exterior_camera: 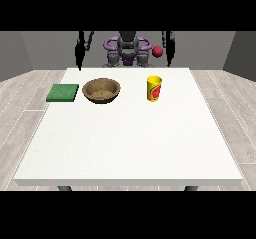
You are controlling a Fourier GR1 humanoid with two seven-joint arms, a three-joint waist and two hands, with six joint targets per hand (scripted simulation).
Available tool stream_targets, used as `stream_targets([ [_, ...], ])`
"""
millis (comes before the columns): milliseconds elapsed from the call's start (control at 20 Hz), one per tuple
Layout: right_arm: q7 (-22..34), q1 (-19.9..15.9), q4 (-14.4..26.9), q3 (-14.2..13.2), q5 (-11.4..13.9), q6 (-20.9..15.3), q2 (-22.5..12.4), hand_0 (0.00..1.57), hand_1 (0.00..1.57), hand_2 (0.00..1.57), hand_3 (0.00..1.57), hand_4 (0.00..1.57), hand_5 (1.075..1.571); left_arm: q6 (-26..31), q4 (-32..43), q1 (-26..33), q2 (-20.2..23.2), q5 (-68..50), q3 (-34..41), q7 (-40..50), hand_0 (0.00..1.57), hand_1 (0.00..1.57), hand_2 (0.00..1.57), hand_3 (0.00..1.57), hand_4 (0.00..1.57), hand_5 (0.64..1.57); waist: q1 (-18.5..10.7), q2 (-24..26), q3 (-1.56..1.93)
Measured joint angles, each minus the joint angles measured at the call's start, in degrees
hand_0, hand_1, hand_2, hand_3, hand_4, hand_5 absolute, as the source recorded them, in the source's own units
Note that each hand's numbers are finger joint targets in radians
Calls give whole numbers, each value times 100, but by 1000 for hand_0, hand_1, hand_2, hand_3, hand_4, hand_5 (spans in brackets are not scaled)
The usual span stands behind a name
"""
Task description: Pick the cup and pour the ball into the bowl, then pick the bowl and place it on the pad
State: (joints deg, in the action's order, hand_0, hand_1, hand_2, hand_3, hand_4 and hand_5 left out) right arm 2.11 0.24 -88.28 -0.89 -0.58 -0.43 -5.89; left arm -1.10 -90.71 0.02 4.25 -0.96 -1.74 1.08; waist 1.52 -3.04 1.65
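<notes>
cup upright — long axis vertical, beside bowl

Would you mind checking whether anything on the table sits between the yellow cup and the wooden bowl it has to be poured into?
Nothing visible does. Only bare white table lies between the yellow cup and the wooden bowl. The green pad sits on the bowl's far side, towards the view's left.

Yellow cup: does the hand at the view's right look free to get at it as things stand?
Probably yes. The yellow cup stands upright and alone, well apart from the bowl, and nothing lies between it and the hand at the view's right, which hangs at the table's far edge on the same side.
</notes>
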Motion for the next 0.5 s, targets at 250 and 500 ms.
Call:
stream_targets([
  [250,227,-58,-366,-31,-30,37,-143,0,0,0,0,120,1563,4,-344,-24,133,-9,36,263,0,0,0,0,0,1470,-3,931,-90],
  [500,-823,271,-28,-552,-728,651,-286,0,0,0,0,0,1563,-415,-389,238,-196,14,-187,-576,0,0,0,0,0,1473,-24,863,-136],
])
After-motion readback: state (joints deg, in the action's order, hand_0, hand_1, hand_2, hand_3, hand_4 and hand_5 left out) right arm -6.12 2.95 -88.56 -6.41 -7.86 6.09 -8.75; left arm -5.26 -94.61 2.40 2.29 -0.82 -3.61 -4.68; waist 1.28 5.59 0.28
